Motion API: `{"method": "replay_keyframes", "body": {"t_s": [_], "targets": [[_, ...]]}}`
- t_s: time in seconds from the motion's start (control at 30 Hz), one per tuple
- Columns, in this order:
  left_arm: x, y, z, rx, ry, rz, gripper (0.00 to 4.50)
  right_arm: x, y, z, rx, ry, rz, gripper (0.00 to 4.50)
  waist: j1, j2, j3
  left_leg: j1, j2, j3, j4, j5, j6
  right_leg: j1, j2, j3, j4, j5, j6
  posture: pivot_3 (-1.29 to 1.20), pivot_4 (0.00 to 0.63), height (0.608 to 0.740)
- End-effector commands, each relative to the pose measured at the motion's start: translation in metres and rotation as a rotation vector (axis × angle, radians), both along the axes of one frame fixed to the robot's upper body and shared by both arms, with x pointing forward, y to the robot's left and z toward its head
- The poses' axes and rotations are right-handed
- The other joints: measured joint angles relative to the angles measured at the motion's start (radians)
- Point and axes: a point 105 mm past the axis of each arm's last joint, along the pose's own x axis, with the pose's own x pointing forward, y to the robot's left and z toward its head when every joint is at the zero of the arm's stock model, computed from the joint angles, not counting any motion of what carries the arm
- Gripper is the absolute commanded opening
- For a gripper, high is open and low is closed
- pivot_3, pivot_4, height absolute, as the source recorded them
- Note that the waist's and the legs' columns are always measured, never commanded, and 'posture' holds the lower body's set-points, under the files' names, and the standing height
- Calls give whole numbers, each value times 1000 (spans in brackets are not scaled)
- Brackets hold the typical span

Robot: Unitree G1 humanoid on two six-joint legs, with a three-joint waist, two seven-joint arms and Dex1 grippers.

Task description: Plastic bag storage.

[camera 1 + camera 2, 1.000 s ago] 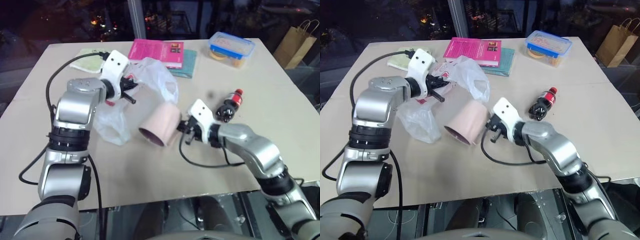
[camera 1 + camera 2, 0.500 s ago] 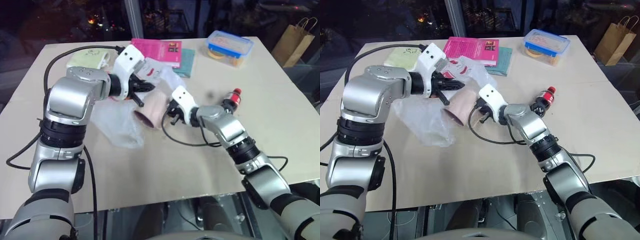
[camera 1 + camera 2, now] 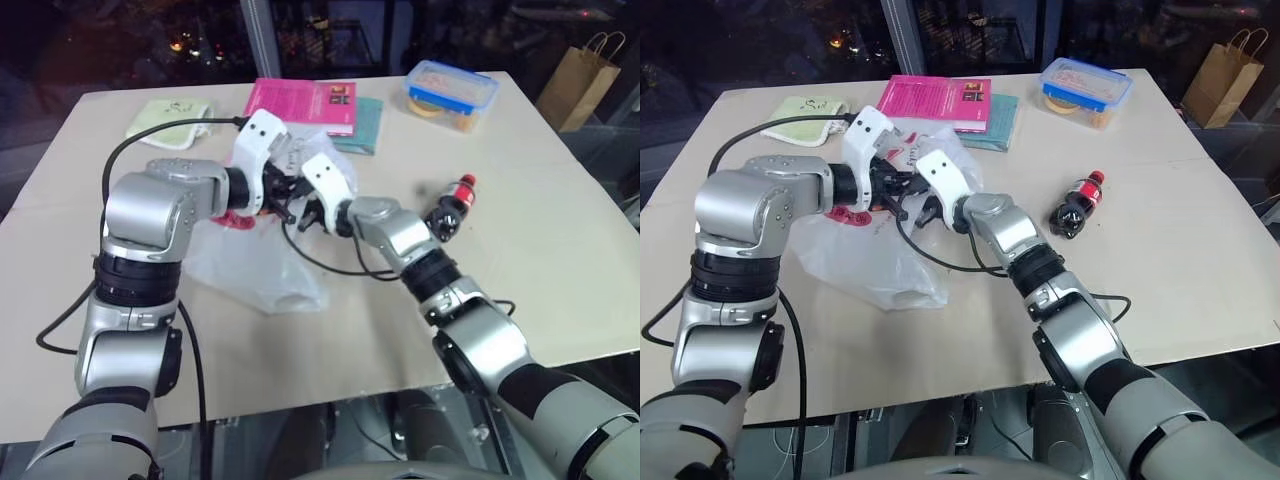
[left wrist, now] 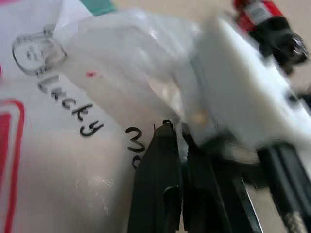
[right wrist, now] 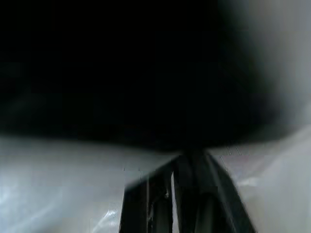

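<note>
1. I saw the plastic bag [image 3: 262,270] as a crinkled, translucent white heap on the table [image 3: 330,340], left of centre, spreading toward me from where the two grippers met.
2. Its upper part was bunched up between the grippers; red print showed through near the left arm.
3. The left gripper [image 3: 287,192] had its jaws closed on a fold of the plastic bag, and my left wrist view confirmed the black fingers [image 4: 158,189] pressed together against the film.
4. The right gripper [image 3: 308,212] sat just beside the left one, at the same bunch of the bag; I could not tell how its jaws stood.
5. The left wrist view alone gave me black handwriting-style lettering and a small face drawing on the bag, plus a red outline.
6. The head views showed the cola bottle [image 3: 452,207] lying well apart to the right, the pink book [image 3: 305,102], the blue-lidded box [image 3: 450,92] and the green cloth [image 3: 170,118] at the far edge.
</note>
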Motion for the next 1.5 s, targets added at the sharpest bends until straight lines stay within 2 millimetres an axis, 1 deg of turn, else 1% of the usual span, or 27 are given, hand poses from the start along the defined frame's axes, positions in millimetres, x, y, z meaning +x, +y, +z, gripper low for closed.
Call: {"method": "replay_keyframes", "body": {"t_s": [0.03, 0.1, 0.17, 0.23, 0.3, 0.33, 0.4, 0.43, 0.53, 0.57, 0.6, 0.63, 0.67, 0.7, 0.77, 0.83, 0.87, 0.9, 1.0, 1.03, 1.07, 1.1, 1.17, 1.27, 1.33, 1.43, 1.5], "targets": [[-2, -4, 16, -39, -81, 12, 0, -7, 22, 17, -65, -151, 103, 1490, -2, 0, 0, 0, 0, 0, 0, 0, 0, 0, 0, 0, 0, 0, 0, 0, 150, 740], [-2, -1, 16, -57, -83, 34, 0, 6, 12, 25, -64, -227, 29, 2435, -4, 0, 0, 0, 0, 0, 0, 0, -1, -1, 0, 0, 1, 0, 0, 0, 150, 740], [0, 6, 14, -79, -84, 76, 0, 12, -2, 41, -6, -293, -12, 3346, -4, 0, 0, 0, 1, -1, -1, 1, -2, -1, 0, 0, 1, 0, 0, 0, 150, 740], [3, 13, 15, -115, -104, 122, 0, 7, -18, 56, 58, -321, 3, 3346, -2, 0, 0, 0, 1, -1, -1, 1, -2, -1, 0, 0, 1, 0, 0, 0, 150, 740], [6, 17, 19, -176, -100, 158, 0, 1, -35, 66, 46, -409, -1, 3346, 3, 0, 0, -1, 0, -1, -1, 1, -2, -1, -1, -1, 0, 0, 0, 0, 150, 740], [9, 20, 19, -186, -100, 178, 0, -4, -48, 72, 52, -432, -17, 3346, 4, 0, 0, -1, 0, -1, 0, 1, -2, -1, -1, -1, 0, 0, 0, 0, 150, 740], [12, 23, 17, -187, -106, 202, 0, -15, -68, 80, 64, -443, -44, 3346, 10, 0, 0, -1, -1, -1, 0, 1, -2, -1, -1, -1, 1, 0, 0, 0, 150, 740], [14, 23, 17, -196, -112, 212, 0, -25, -81, 82, 95, -394, -48, 3346, 13, 0, 0, -1, -1, -1, 0, 1, -2, -1, -1, -1, 1, 0, 0, 0, 150, 740], [18, 20, 17, -209, -123, 224, 0, -49, -112, 87, 182, -239, -78, 3346, 21, 0, 0, -1, 0, -2, 0, 1, -1, -1, -1, -2, 1, 0, 0, 0, 150, 740], [18, 18, 16, -215, -122, 223, 0, -53, -117, 88, 186, -223, -91, 3873, 21, 0, 0, -1, 0, -2, 0, 0, -1, 0, -1, -2, 1, 0, 0, 0, 150, 740], [19, 17, 16, -216, -123, 223, 0, -57, -123, 88, 175, -221, -107, 4210, 20, 0, 0, -1, 0, -2, 0, -1, 1, 0, -1, -2, 1, 0, 0, 0, 150, 740], [20, 15, 16, -215, -129, 220, 0, -58, -131, 90, 170, -234, -159, 4457, 19, 0, 0, 0, 0, 0, 0, -1, 2, 0, -1, -1, 1, 0, 0, 0, 150, 740], [20, 12, 17, -217, -134, 218, 0, -55, -141, 94, 182, -248, -244, 4457, 19, 0, 0, 0, 0, 0, 1, -1, 2, 0, -2, -1, 2, 0, 0, 0, 150, 740], [21, 10, 17, -217, -139, 216, 0, -46, -158, 97, 183, -273, -380, 4457, 20, 0, 0, 0, 0, -1, 0, -2, 3, 0, -1, -1, 2, 0, 0, 0, 150, 740], [22, 8, 17, -217, -146, 216, 0, -36, -183, 99, 164, -304, -567, 4457, 21, 0, 0, 1, 0, -1, 0, -1, 2, 0, -1, -1, 3, 0, 0, 0, 150, 740], [22, 4, 18, -222, -150, 213, 0, -24, -217, 87, 99, -237, -828, 4457, 23, 0, 0, 1, 0, 0, 0, -1, 1, 0, -1, -1, 3, 0, 0, 0, 150, 740], [23, 3, 18, -223, -153, 211, 0, -20, -230, 78, 49, -195, -917, 4457, 23, 0, 0, 1, 0, 0, 0, 0, 0, 0, -2, -1, 3, 0, 0, 0, 150, 740], [22, 1, 18, -223, -155, 209, 0, -19, -237, 72, 13, -169, -968, 4457, 24, 0, 0, 0, -1, 0, 0, 1, -2, 0, -2, -1, 3, 0, 0, 0, 150, 740], [22, -4, 18, -226, -157, 200, 0, -9, -252, 57, 72, -33, -1089, 4457, 22, 0, 0, 0, -2, 0, 0, 1, -2, 0, -3, 0, 3, 0, 0, 0, 150, 740], [22, -5, 18, -225, -157, 198, 0, -5, -258, 51, 63, -4, -1142, 4457, 22, 0, 0, 0, -2, 0, 0, 1, -1, -1, -3, 0, 3, 0, 0, 0, 150, 740], [21, -6, 17, -220, -157, 195, 0, 6, -264, 42, 67, 51, -1189, 4457, 19, 0, 0, 0, -2, 0, 0, 1, -1, -1, -3, 0, 3, 0, 0, 0, 150, 740], [20, -7, 16, -216, -157, 193, 0, 13, -266, 35, 71, 92, -1218, 4457, 17, 0, 0, 1, -1, 0, 0, 1, -1, -1, -3, 0, 3, 0, 0, 0, 150, 740], [18, -9, 15, -207, -161, 180, 0, 24, -257, 25, 133, 195, -1216, 4457, 17, 0, 0, 1, -2, 1, 0, 0, 0, -1, -3, 0, 3, 0, -1, 0, 150, 740], [16, -10, 14, -199, -162, 179, 0, 30, -248, 15, 174, 279, -1193, 4457, 17, 0, 0, 1, -1, 0, -1, 0, 1, -1, -2, 0, 2, 0, -1, 0, 150, 740], [16, -9, 13, -194, -163, 184, 0, 33, -252, 2, 112, 298, -1216, 4457, 14, 0, -1, 0, -1, 1, -2, 0, 0, -1, -2, 0, 1, 0, -1, 0, 150, 740], [14, -10, 13, -188, -170, 182, 0, 34, -264, -21, -26, 291, -1245, 4457, 14, -1, -2, 3, -1, 2, -1, -1, 2, 2, -3, 1, 1, 0, -1, 0, 150, 740], [13, -10, 13, -192, -170, 184, 0, 34, -270, -28, -90, 269, -1236, 3920, 15, -1, -2, 12, -1, 1, -2, -1, 2, 12, -2, 0, -1, 0, -1, 0, 150, 740]]}}
